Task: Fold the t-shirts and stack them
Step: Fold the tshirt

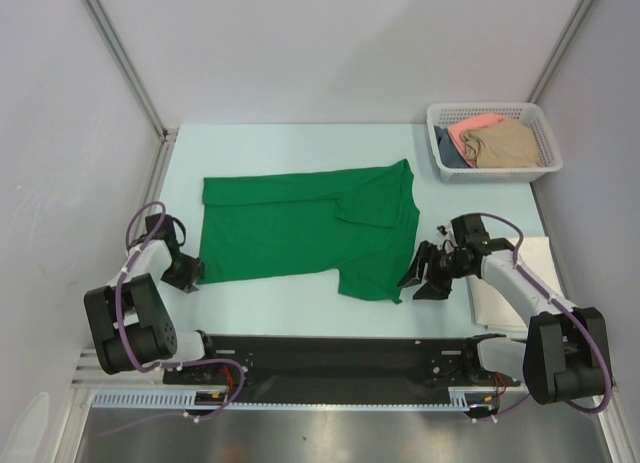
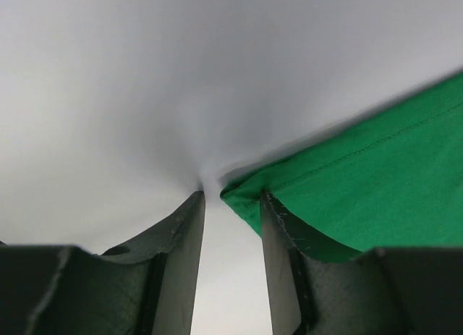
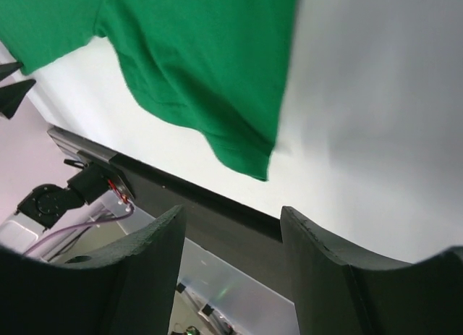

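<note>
Lying beside left end effector [image 2: 231, 195]: green t-shirt [image 2: 362, 190]

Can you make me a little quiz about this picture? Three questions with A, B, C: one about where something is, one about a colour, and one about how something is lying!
1. Where is the white basket?
A. At the far right corner of the table
B. On the floor
C. At the near left corner

2. What colour is the spread-out shirt?
A. Pink
B. Green
C. Blue

3. How is the spread-out shirt lying?
A. Crumpled in a ball
B. Hanging in the air
C. Flat on the table

Answers:
1 A, because the top view shows the basket at the far right corner.
2 B, because the cloth is bright green in all three views.
3 C, because it rests flat on the tabletop.
</note>
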